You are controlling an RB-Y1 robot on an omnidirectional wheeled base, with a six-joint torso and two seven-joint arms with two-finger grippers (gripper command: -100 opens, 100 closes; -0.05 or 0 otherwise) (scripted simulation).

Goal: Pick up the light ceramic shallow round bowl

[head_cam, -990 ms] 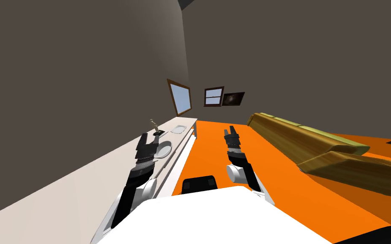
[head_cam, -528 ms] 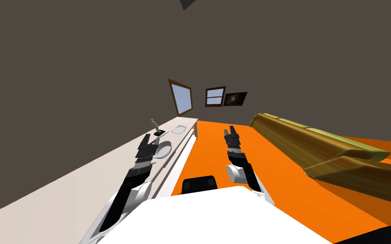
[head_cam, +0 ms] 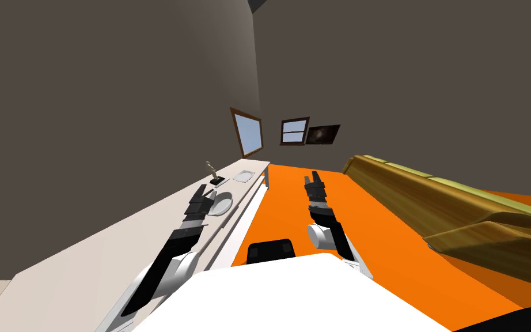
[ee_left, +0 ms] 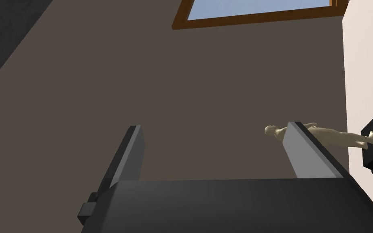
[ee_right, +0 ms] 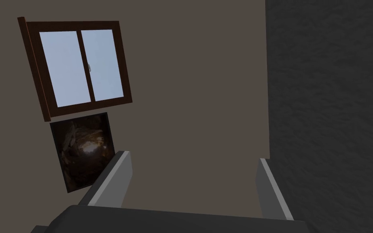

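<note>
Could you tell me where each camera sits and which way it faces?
Head view: from my head, slightly down and forward along the room, counter and bowl on the left; left gripper and right gripper show.
Left wrist: on the left hand, along its open fingers toward side wall and figurine.
Right wrist: on the right hand, along its open fingers toward the far wall.
Shared: head and left wrist show the figurine.
</note>
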